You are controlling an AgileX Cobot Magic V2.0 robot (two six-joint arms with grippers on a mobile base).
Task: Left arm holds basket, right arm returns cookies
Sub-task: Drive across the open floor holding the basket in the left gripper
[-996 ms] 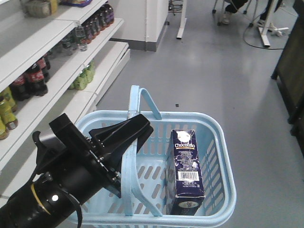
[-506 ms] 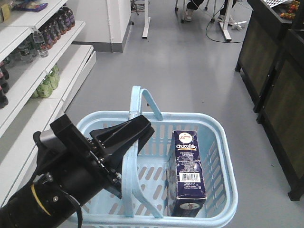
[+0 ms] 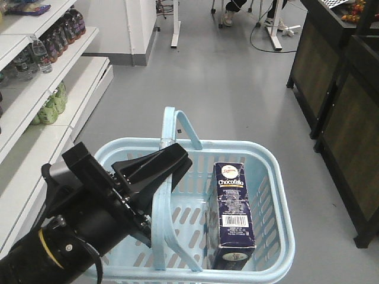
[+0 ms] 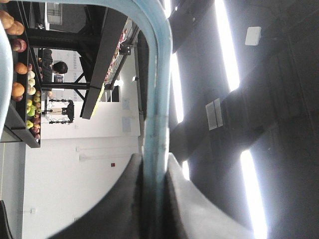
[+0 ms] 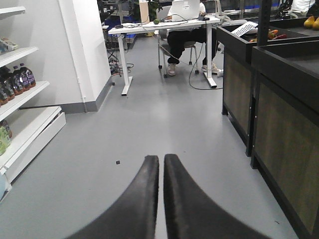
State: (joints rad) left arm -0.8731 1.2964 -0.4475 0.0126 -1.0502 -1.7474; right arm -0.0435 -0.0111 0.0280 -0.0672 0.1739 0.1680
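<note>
The light blue basket (image 3: 279, 183) hangs low in the front view. My left gripper (image 3: 170, 167) is shut on one of its arched handles (image 3: 177, 125). In the left wrist view that handle (image 4: 155, 89) runs straight up between the black fingers of my left gripper (image 4: 154, 158). The cookies (image 3: 234, 204), a dark navy "Chocofello" carton, stand upright in the right half of the basket with the barcode facing me. My right gripper (image 5: 161, 158) is shut on nothing, pointing out over the grey floor. It does not show in the front view.
White shelves with drink bottles (image 3: 56, 44) run along the left. Dark wooden cabinets (image 3: 349, 118) line the right. At the back stands a white desk (image 5: 164, 27) with a seated person (image 5: 185, 35) and cables on the floor.
The whole view has swung to the right: the shelves slid off left and dark cabinets came in at the right. Basket, carton and left gripper kept their places in the frame.
</note>
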